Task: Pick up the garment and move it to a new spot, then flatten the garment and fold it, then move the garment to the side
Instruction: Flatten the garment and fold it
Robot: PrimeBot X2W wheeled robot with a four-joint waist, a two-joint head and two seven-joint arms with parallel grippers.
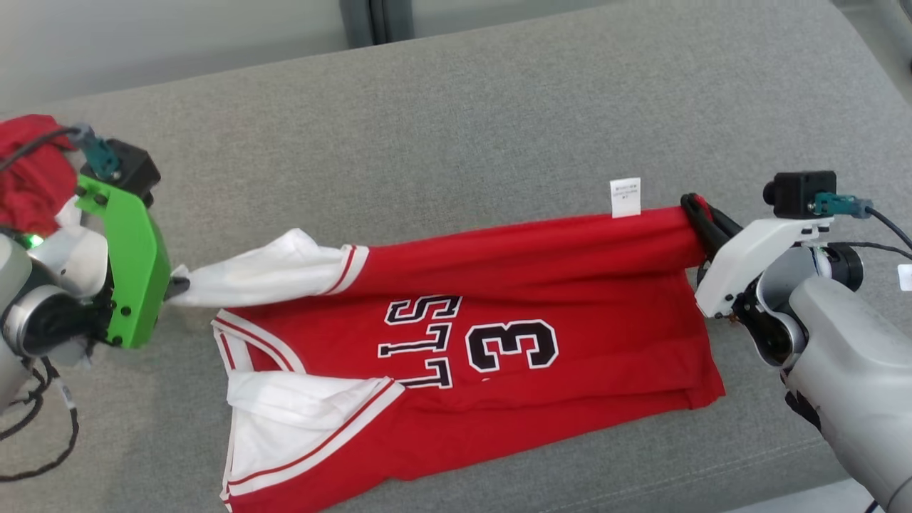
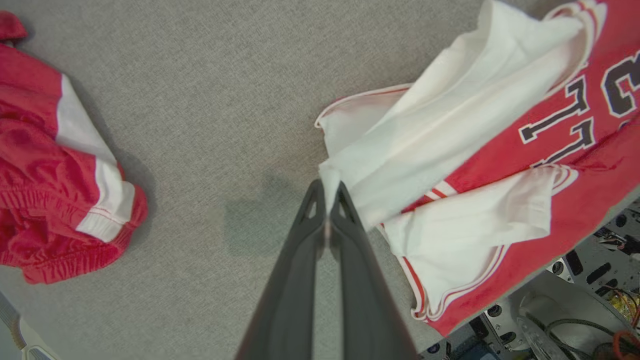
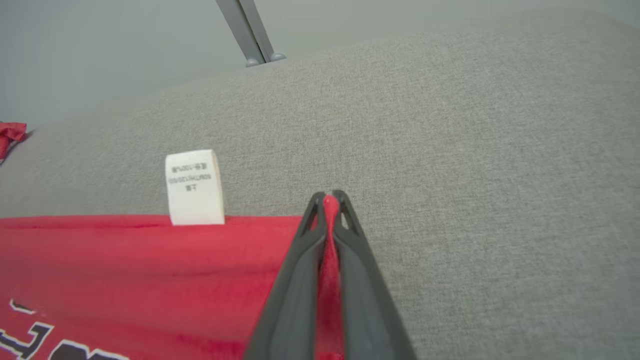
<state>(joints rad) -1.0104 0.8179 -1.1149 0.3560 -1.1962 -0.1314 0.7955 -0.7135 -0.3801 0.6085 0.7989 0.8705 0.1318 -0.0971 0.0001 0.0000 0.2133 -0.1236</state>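
Jersey lies on cushion before me, long axis left-right, near half flat. Far edge hangs taut between my arms: left gripper pinches white sleeve, right gripper pinches red hem. Left gripper nearer; next pull likely toward me.

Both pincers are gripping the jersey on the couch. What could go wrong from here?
1. The left pincer pinches just the tip of the white sleeve; a harder pull could slip it free.
2. The other sleeve lies rumpled on the jersey, so folding now may trap creases.
3. The red shorts lie close to that pincer and might get dragged along.
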